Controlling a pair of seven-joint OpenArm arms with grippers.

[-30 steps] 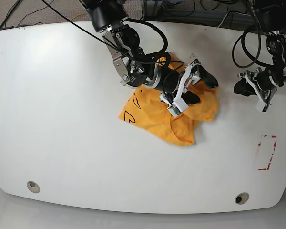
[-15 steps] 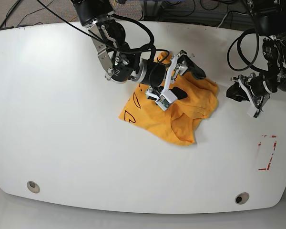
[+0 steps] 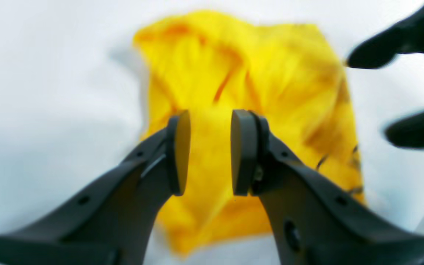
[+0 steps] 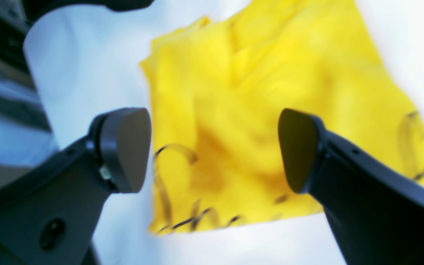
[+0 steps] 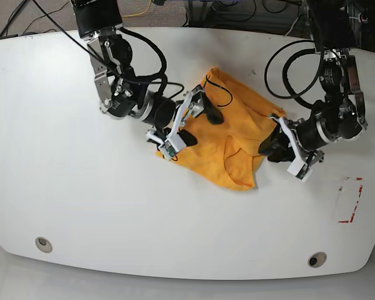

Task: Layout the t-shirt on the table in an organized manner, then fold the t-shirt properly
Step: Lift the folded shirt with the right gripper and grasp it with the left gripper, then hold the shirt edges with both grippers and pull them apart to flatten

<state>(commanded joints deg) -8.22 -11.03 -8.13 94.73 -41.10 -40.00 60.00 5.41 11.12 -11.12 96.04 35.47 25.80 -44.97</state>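
Observation:
The orange-yellow t-shirt lies crumpled in a heap on the white table, right of centre. My right gripper hovers open over the shirt's left edge; in the right wrist view its fingers stand wide apart above the t-shirt, where black lettering shows. My left gripper sits at the shirt's right edge. In the left wrist view its pads are a narrow gap apart, with nothing between them and the t-shirt beyond. Both wrist views are blurred.
A red rectangular outline marks the table at the right. Two round grommet holes sit near the front edge. Black cables hang over the back of the table behind both arms.
The right gripper has moved left, from over the shirt's middle to its left edge. The left gripper has travelled down and left to the shirt's right edge.

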